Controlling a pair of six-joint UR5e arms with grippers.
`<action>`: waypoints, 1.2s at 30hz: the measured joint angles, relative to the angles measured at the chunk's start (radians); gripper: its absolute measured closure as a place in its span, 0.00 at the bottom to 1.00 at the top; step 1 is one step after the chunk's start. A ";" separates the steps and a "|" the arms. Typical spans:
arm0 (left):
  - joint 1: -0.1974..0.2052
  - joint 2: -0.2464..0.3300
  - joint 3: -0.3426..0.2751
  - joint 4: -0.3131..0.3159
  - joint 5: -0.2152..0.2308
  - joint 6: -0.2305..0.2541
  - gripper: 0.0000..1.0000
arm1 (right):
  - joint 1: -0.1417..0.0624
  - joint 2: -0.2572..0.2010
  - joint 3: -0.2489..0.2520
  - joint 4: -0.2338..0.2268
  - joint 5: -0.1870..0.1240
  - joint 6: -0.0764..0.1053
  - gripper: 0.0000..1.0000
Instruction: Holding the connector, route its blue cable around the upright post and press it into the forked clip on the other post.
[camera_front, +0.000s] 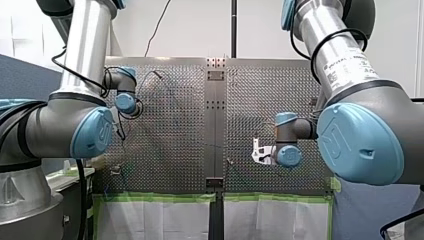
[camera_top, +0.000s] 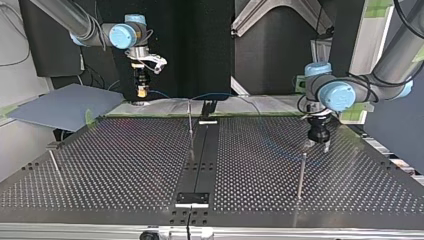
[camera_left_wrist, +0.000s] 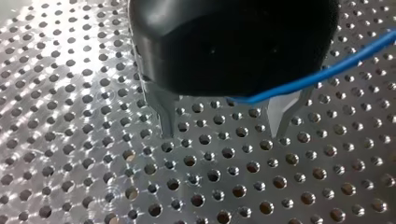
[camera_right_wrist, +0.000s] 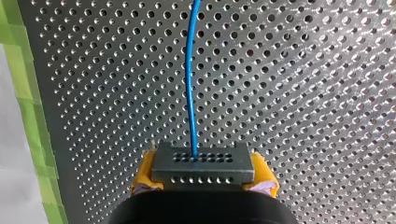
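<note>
You have the perforated tabletop (camera_top: 125, 165) filling the lower half of the top view, with a dark strip running down its middle. The right arm (camera_top: 120, 35) comes in at the upper left of that frame and the left arm (camera_top: 345, 95) at the right. The left claw (camera_left_wrist: 223, 135) points down close over the tabletop at the middle right of the top view. In its own wrist view its two metal fingers (camera_left_wrist: 166, 116) stand spread wide apart with bare holes and a bit of the blue cable between them. The right claw (camera_right_wrist: 203, 181) hangs at the upper left of the top view, over the tabletop's far edge. Three thin upright posts stand in the top view, one (camera_top: 190, 127) at the centre beside the dark strip, one at the tabletop's left edge and one (camera_top: 301, 175) at the lower right, its top just beside the left claw. I cannot tell which of them carries the forked clip. The grey connector (camera_right_wrist: 203, 161) sits pinched between the right claw's yellow pads (camera_right_wrist: 142, 173). The blue cable (camera_right_wrist: 190, 79) leaves its face and runs straight ahead over the tabletop. It also passes just beside one left finger, though you cannot tell whether it touches.
</note>
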 joint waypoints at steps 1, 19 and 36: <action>-0.001 0.000 0.000 0.000 0.004 0.001 0.02 | 0.000 0.000 0.000 0.000 0.000 0.000 1.00; -0.012 0.000 0.001 0.020 0.070 -0.004 0.02 | -0.012 0.002 0.002 -0.002 0.000 0.012 1.00; -0.009 0.004 0.006 -0.083 -0.065 0.122 0.02 | -0.020 0.006 0.002 -0.003 0.000 0.018 1.00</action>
